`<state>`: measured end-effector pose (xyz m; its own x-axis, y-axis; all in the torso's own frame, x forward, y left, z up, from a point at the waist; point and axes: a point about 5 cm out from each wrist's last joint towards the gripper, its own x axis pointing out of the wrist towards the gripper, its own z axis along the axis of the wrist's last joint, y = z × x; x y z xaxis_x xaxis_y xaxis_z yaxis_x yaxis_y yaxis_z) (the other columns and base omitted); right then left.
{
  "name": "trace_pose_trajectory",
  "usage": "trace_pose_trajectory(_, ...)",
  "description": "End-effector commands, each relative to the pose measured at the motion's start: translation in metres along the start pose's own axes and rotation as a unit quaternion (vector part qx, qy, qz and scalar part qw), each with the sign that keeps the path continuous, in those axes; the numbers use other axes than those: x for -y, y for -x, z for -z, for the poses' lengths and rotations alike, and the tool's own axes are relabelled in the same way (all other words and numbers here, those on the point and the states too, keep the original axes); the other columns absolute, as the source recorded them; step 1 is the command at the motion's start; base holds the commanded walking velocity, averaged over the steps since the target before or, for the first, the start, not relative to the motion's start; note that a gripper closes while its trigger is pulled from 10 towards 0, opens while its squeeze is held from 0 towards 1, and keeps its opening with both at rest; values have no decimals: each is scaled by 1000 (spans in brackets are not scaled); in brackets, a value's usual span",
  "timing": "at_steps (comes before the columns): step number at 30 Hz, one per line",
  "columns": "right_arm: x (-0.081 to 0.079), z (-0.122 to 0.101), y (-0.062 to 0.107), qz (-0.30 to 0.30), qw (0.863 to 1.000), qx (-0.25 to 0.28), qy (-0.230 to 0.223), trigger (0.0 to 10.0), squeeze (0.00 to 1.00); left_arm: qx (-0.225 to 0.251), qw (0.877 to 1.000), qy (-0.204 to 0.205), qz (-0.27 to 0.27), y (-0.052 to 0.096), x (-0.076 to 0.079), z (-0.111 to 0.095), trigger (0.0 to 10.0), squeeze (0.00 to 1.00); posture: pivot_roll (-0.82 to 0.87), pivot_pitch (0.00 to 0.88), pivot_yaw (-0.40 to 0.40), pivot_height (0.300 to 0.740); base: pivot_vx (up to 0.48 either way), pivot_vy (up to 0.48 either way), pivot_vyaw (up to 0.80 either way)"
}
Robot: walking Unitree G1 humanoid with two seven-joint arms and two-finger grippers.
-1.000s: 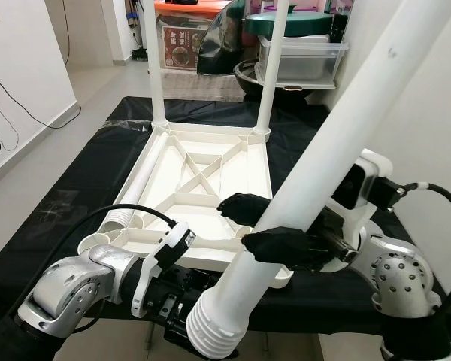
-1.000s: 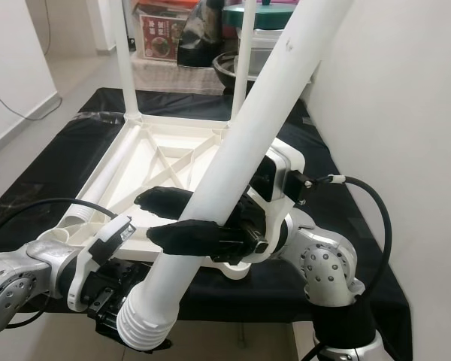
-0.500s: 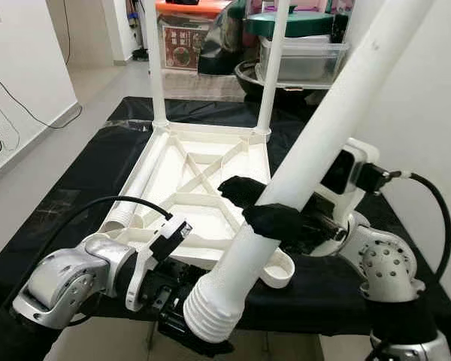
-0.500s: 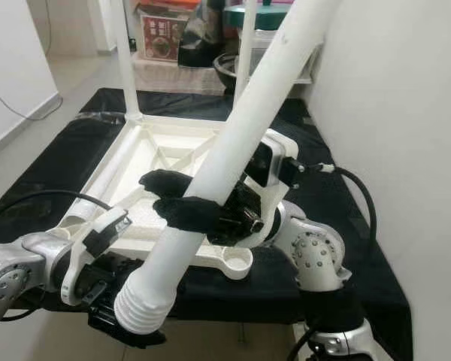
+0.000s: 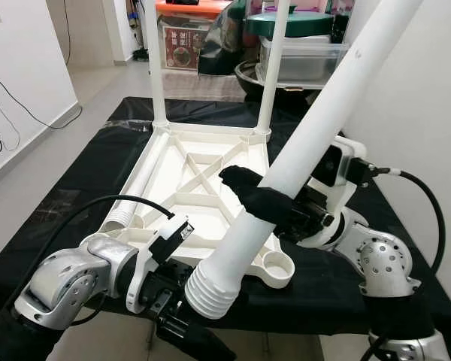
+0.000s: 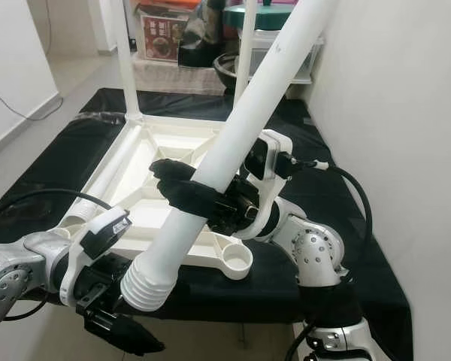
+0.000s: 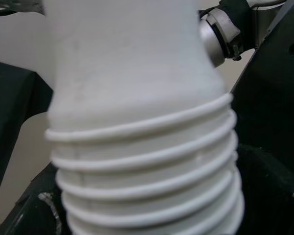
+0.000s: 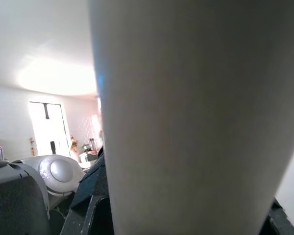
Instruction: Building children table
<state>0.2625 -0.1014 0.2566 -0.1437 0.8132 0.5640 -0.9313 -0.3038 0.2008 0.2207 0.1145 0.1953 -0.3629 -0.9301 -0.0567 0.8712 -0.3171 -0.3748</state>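
The white children's table top (image 5: 210, 162) lies upside down on a black cloth. Two white legs (image 5: 156, 68) (image 5: 270, 68) stand screwed into its far corners. A third leg (image 5: 139, 188) lies along its left rim. My right gripper (image 6: 177, 184) is shut on the fourth leg (image 5: 323, 120), which slants up to the right. Its threaded end (image 5: 210, 289) hangs over the near edge, left of the empty corner socket (image 5: 276, 265). My left gripper (image 5: 192, 335) sits just under that end, open, a dark finger (image 7: 272, 191) on either side of the threads.
The black cloth (image 5: 75, 180) covers a low platform that ends just before me. A white wall (image 5: 428, 113) stands close on the right. Clear storage boxes (image 5: 301, 56) and an orange-lidded bin (image 5: 184, 37) are stacked behind. A cable (image 5: 15, 105) trails over the floor at the left.
My right gripper has carried the leg away from me. The threaded end has moved between the left gripper's fingers toward the empty corner socket. The left arm has hardly moved.
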Motion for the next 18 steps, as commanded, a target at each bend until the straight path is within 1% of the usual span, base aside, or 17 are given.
trace_pose_trajectory(1, 0, 0, 2, 2, 1000, -2, 3, 0, 0, -15, 1000, -8, 11, -3, 2, -1, 10000, 0, 104, 0, -53, 740, 0, 0, 0)
trace_pose_trajectory(5, -2, 4, 3, 3, 1000, -11, -1, 0, 0, -14, 1000, -10, 5, -2, 1, -1, 10000, 0, 104, 0, -54, 740, 0, 0, 0)
trace_pose_trajectory(11, -6, 13, 3, -3, 1000, -27, -13, 0, 0, 2, 1000, -21, -8, 1, -3, -7, 10000, 0, 100, 0, -53, 740, 0, 0, 0)
trace_pose_trajectory(16, -6, 15, 3, -4, 999, -31, -14, 0, 0, 9, 1000, -27, -13, 0, -6, -7, 10000, 0, 97, 0, -51, 740, 0, 0, 0)
trace_pose_trajectory(17, -6, 16, 2, -5, 999, -32, -13, 0, 0, 11, 1000, -26, -10, 0, -6, -7, 196, 0, 97, 0, -51, 740, 0, 0, 0)
trace_pose_trajectory(18, -6, 16, 2, -5, 999, -32, -13, 0, 0, 11, 1000, -26, -10, 0, -6, -7, 196, 0, 97, 0, -51, 740, 0, 0, 0)
